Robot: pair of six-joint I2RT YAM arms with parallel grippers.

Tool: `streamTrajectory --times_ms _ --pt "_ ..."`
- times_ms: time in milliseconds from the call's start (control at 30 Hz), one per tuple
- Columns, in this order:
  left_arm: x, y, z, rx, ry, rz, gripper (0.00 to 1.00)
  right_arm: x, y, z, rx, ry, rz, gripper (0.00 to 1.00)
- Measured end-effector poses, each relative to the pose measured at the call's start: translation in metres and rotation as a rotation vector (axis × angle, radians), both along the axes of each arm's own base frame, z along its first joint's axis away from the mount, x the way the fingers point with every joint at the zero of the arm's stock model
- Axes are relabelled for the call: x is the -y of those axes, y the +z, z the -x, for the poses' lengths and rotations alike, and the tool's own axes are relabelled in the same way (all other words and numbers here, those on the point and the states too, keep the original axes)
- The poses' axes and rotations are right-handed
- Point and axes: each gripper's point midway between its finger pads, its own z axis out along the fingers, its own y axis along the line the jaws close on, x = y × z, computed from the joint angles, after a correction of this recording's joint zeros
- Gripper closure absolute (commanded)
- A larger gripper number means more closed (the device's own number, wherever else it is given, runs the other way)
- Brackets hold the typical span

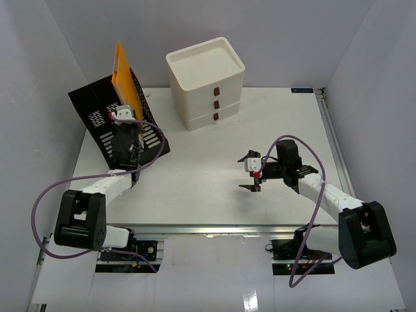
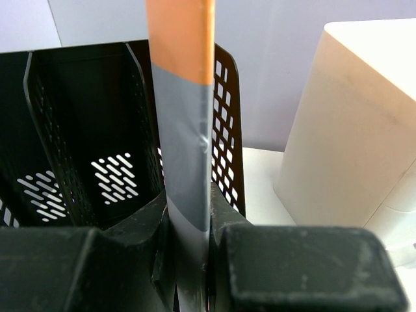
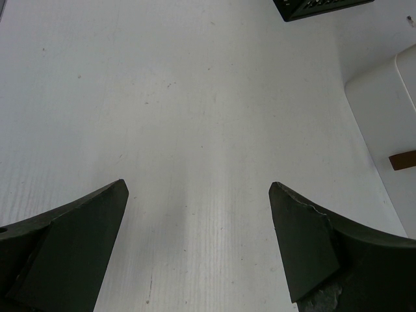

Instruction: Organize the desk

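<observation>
The white desk (image 1: 214, 175) fills the top view. My left gripper (image 1: 125, 123) is shut on the lower edge of an orange folder (image 1: 123, 78) that stands upright in the right slot of a black mesh file holder (image 1: 104, 120) at the back left. In the left wrist view the folder (image 2: 185, 117) runs up between my two fingers, grey below and orange at the top, with the holder (image 2: 84, 162) behind it. My right gripper (image 1: 252, 174) is open and empty, low over the bare desk (image 3: 195, 130) right of centre.
A cream three-drawer box (image 1: 207, 81) stands at the back centre, just right of the file holder; it also shows in the left wrist view (image 2: 357, 130). A metal rail (image 1: 214, 229) runs along the desk's front edge. Grey walls close in on three sides.
</observation>
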Motion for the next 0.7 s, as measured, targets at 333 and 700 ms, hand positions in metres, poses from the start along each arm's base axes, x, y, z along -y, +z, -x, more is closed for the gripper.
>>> streamTrajectory --times_ms 333,700 --pt "-0.015 -0.007 0.002 0.003 0.089 0.129 1.0 0.0 -0.001 0.001 -0.004 0.004 -0.002 0.04" --pt "-0.022 -0.015 0.007 -0.008 0.185 0.228 1.0 -0.028 -0.028 0.018 -0.098 0.082 0.059 0.04"
